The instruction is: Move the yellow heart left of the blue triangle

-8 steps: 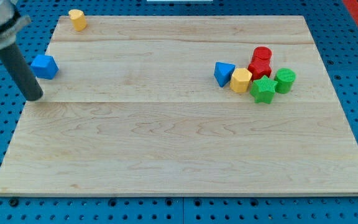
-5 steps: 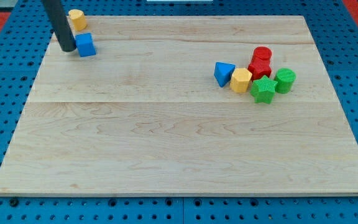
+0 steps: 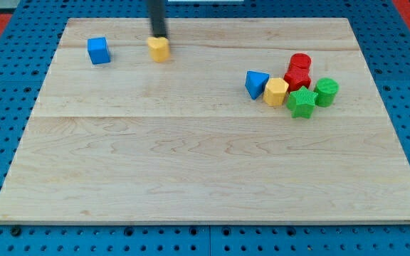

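My tip (image 3: 160, 35) sits at the top edge of the yellow heart (image 3: 159, 48), touching it or nearly so; rod only, nothing grasped. Landmark is the blue triangle (image 3: 255, 84): heart is well to its left and a bit toward the view's top. Blue cube (image 3: 99, 50) lies farther left still. Yellow hexagon block (image 3: 275, 92) touches the triangle's right side; red block (image 3: 298, 70), green star (image 3: 302, 103) and green cylinder (image 3: 326, 92) cluster right of it on the wooden board (image 3: 191, 171).
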